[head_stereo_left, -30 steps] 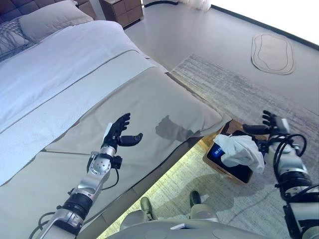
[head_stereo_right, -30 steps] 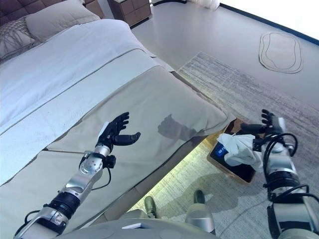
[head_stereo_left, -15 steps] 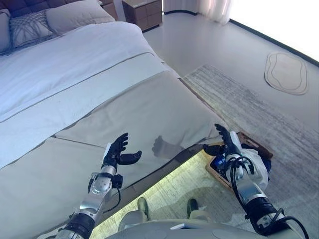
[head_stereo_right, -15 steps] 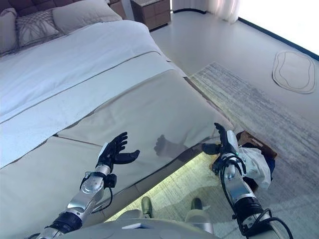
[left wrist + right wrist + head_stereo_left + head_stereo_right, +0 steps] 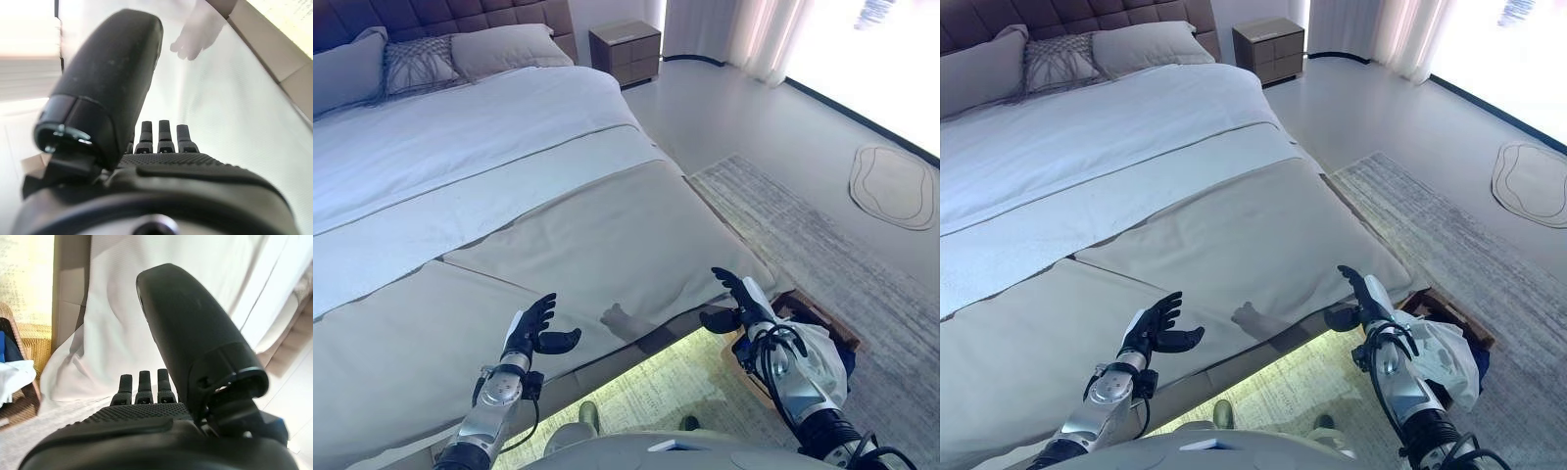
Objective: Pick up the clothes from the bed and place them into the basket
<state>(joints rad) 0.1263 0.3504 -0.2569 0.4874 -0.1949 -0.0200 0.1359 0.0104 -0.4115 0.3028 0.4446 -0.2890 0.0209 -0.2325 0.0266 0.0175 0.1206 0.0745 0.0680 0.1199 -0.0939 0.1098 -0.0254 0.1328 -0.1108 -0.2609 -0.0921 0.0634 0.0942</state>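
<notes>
A wide bed (image 5: 509, 196) fills most of the room's near side, its white sheet giving way to a beige cover toward the foot; no clothes lie on the part that shows. Beyond it a grey floor (image 5: 744, 108) runs to a curtained window, with a long grey rug (image 5: 822, 235) beside the bed and a small pale oval mat (image 5: 893, 186) farther off. Pillows (image 5: 499, 47) rest against a dark tufted headboard (image 5: 431, 15), and a wooden nightstand (image 5: 625, 52) stands by it.

The basket (image 5: 822, 318) sits on the rug just off the bed's foot corner, its long side angled to the bed edge. White clothes (image 5: 815, 357) are heaped in it, drooping over the near rim, a blue piece showing beneath.

The right hand (image 5: 736, 302) hovers just beside the basket, fingers straight and spread, empty. The left hand (image 5: 532, 333) hovers over the beige cover, fingers loosely extended, thumb out, holding nothing.
</notes>
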